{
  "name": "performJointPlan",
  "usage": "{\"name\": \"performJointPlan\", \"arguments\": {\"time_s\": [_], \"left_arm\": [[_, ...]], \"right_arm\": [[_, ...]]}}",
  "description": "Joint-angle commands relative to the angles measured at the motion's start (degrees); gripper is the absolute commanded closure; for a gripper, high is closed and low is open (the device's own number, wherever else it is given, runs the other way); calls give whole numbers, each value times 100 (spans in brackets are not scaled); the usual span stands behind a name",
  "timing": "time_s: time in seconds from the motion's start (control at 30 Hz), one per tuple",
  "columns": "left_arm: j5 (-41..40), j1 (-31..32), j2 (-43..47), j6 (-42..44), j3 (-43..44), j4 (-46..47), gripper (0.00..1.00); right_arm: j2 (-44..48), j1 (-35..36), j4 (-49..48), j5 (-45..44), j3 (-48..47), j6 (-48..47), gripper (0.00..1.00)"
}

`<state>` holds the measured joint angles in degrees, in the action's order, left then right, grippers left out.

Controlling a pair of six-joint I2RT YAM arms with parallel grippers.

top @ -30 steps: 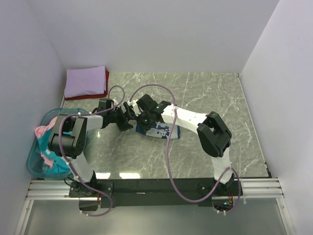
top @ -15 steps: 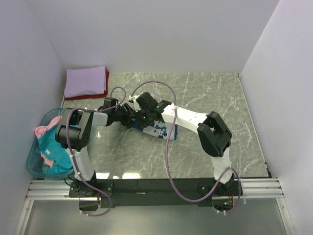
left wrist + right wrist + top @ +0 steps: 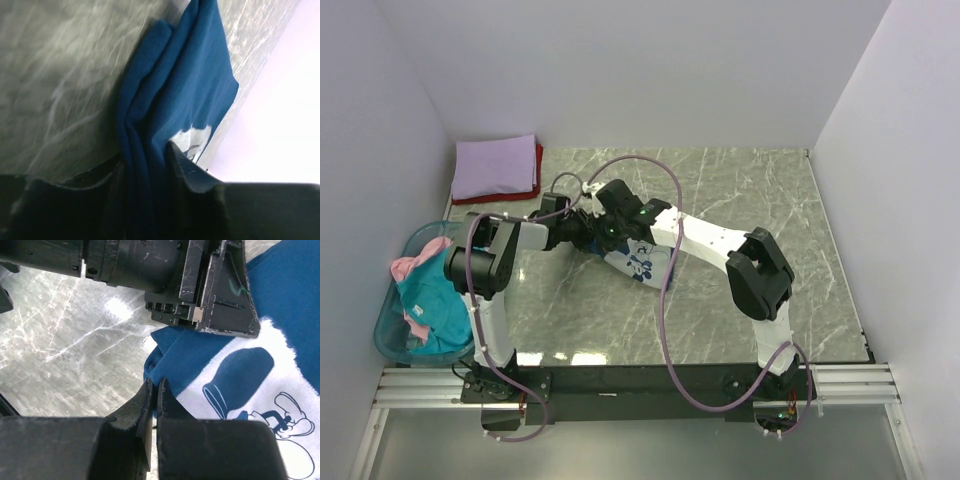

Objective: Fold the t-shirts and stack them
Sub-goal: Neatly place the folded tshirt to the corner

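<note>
The dark blue t-shirt (image 3: 642,264) with a white printed picture lies bunched on the marble table, near its middle. My left gripper (image 3: 582,228) reaches it from the left. In the left wrist view its fingers (image 3: 145,160) press on thick folds of the blue cloth (image 3: 185,85) running between them. My right gripper (image 3: 603,233) sits just beside it. In the right wrist view its tips (image 3: 155,382) pinch the folded edge of the shirt (image 3: 280,305), right under the left gripper's black body (image 3: 210,290).
A folded lavender t-shirt (image 3: 497,165) lies on a red one (image 3: 538,172) in the far left corner. A translucent blue basket (image 3: 392,342) at the left edge holds teal (image 3: 432,302) and pink (image 3: 410,267) shirts. White walls stand on three sides.
My left gripper has slid right onto the shirt's left edge and is closing its jaws on the folds. The shirt has bunched narrower. The right gripper has stayed shut on the cloth.
</note>
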<state>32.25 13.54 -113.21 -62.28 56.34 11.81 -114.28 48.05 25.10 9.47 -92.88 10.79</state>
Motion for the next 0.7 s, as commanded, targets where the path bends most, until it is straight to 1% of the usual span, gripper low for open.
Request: {"name": "performJointPlan", "arguments": {"time_s": [0.0,0.07,0.1,0.13,0.2,0.23,0.27,0.3,0.33,0.37,0.4,0.43,0.47,0.5,0.57,0.6,0.67], "left_arm": [[-702,78,-394,137,96,-302,68],[-694,87,-413,155,141,-346,76],[-702,87,-413,216,228,-399,89],[-842,87,-395,303,316,-512,95],[-1044,96,-343,653,631,-941,99],[-1185,96,-316,812,755,-1109,99],[-1456,96,-299,979,887,-1329,99],[-1598,96,-281,1320,1131,-1479,99],[-1756,96,-255,1515,1238,-1698,99],[-2018,96,-211,1682,1318,-1761,99],[-2143,105,-202,2058,1562,-1866,99],[-2257,96,-263,2271,1730,-2145,100],[-2363,96,-315,2473,1923,-2313,99],[-2668,96,-368,2832,2334,-2515,99],[-2872,96,-543,3247,2732,-2858,100],[-3117,96,-588,3605,3090,-2904,100],[-3207,79,-702,3976,3409,-2982,100]], "right_arm": [[81,-15,-252,46,-275,134,100],[73,-15,-269,45,-266,126,100],[72,-15,-260,54,-274,125,100],[55,-24,-191,81,-292,117,95],[72,-24,-120,98,-292,99,87],[107,-33,-128,116,-240,99,69],[229,-76,-155,142,-178,99,60],[300,-112,-172,160,-39,99,52],[379,-155,-172,160,41,82,38],[554,-269,-181,195,112,82,32],[634,-357,-190,230,269,73,26],[809,-419,-181,291,349,38,18],[898,-507,-164,318,419,-6,16],[968,-647,-68,344,524,-50,16],[1197,-814,56,353,604,-199,14],[1267,-980,152,353,718,-252,13],[1460,-1131,240,319,824,-410,13]]}}
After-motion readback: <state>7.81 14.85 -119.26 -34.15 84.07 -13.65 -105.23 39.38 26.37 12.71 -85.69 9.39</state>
